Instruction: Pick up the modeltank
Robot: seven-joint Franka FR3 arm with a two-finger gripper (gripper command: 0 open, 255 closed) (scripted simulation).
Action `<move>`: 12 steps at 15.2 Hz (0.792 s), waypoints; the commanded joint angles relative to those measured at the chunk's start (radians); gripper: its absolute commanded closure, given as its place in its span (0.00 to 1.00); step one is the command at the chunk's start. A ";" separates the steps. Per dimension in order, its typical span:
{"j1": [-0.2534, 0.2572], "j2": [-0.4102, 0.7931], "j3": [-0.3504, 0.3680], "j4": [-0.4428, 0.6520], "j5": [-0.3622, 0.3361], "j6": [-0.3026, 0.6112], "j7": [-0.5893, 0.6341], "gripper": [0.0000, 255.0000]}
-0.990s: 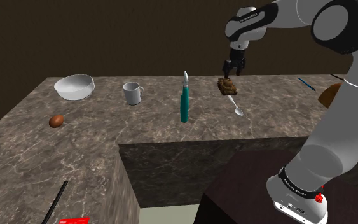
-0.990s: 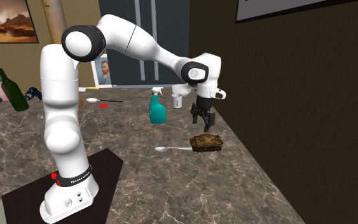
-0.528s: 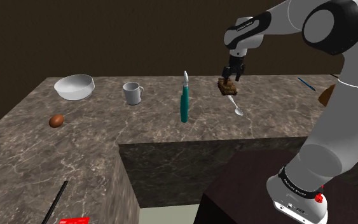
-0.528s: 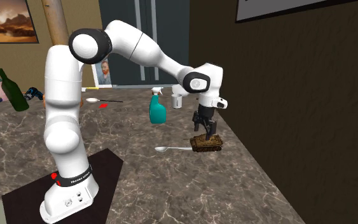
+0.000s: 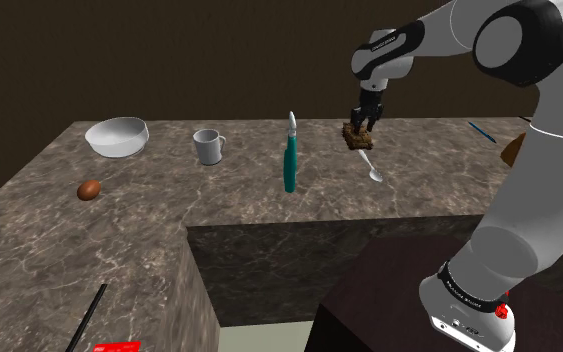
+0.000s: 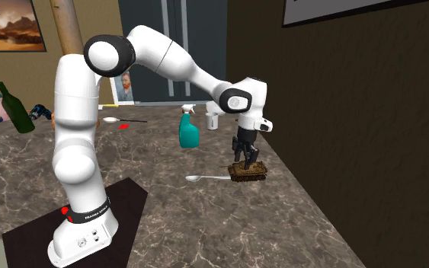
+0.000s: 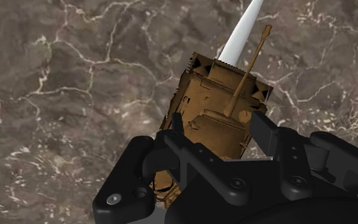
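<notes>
You are seeing the model tank sitting on the marble counter just beside the spoon, its barrel and long axis pointing toward that spoon. The arm is reaching steeply down, the gripper clasping the hull.

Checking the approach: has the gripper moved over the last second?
Yes. In the shoulder view, the gripper has dropped from above the model tank down onto it; the tank stays by the spoon.

One tank, bowl, mug, egg.
</notes>
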 commanded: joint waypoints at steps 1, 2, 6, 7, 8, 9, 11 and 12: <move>0.000 0.002 0.000 -0.002 0.000 0.000 0.000 1.00; 0.000 0.002 0.000 -0.002 0.000 0.000 0.000 1.00; 0.000 -0.008 -0.001 0.013 -0.004 -0.025 0.002 1.00; 0.001 -0.014 -0.002 0.020 -0.007 -0.037 0.004 1.00; 0.001 -0.019 -0.003 0.027 -0.009 -0.049 0.006 1.00; 0.002 -0.025 -0.003 0.033 -0.011 -0.061 0.007 1.00; 0.002 -0.035 -0.004 0.048 -0.015 -0.085 0.010 1.00; 0.003 -0.040 -0.005 0.055 -0.017 -0.097 0.011 1.00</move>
